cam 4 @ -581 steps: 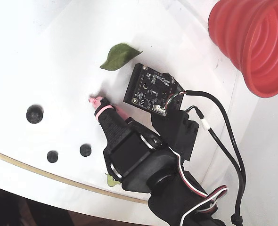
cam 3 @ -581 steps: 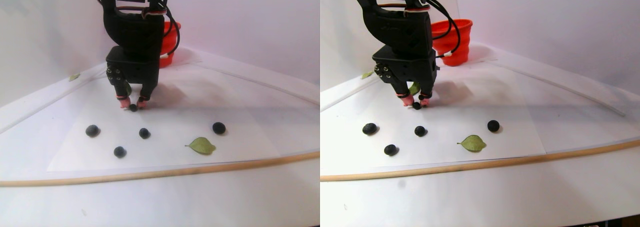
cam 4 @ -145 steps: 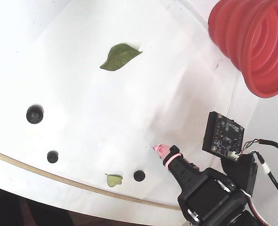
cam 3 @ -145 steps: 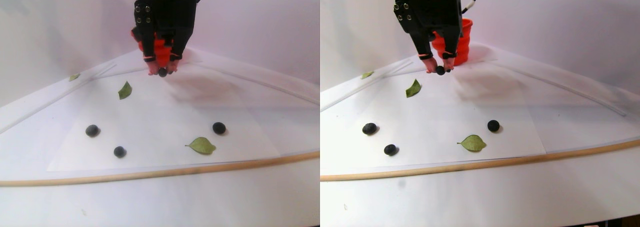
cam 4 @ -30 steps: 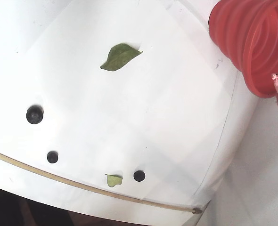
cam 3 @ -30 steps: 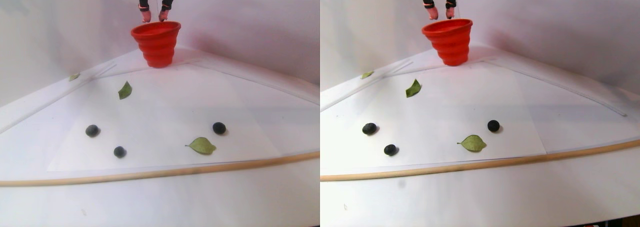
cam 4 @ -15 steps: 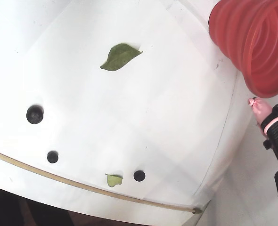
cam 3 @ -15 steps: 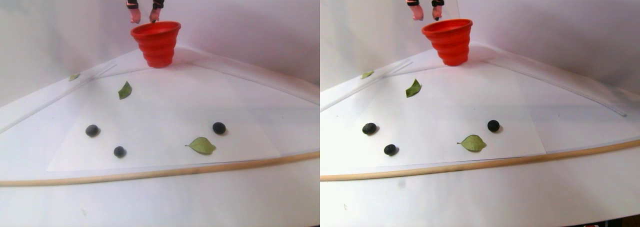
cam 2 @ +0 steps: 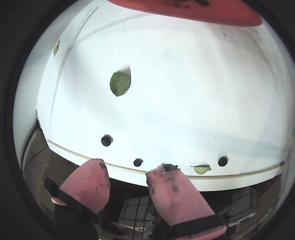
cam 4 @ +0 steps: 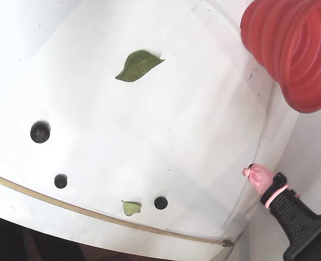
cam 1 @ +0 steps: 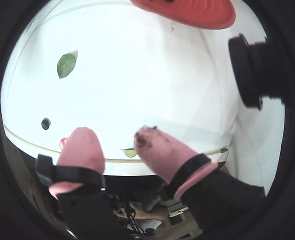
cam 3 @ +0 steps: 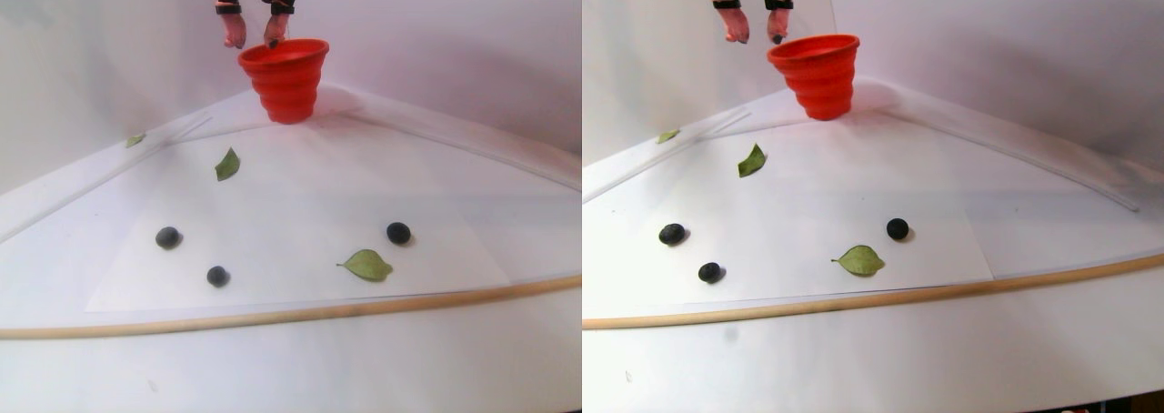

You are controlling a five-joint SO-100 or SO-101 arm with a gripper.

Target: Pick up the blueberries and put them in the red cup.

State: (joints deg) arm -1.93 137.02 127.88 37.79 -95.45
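Gripper (cam 3: 249, 40) hangs high beside the rim of the red cup (cam 3: 285, 78), on its left in the stereo pair view. Its 2 pink fingertips (cam 1: 82, 147) stand apart with nothing between them; dark smears mark one tip. 3 blueberries (cam 4: 39, 132) lie on the white table (cam 4: 166, 141), well apart from the cup. 2 green leaves (cam 4: 138, 64) lie among them; a 3rd sits near the far edge.
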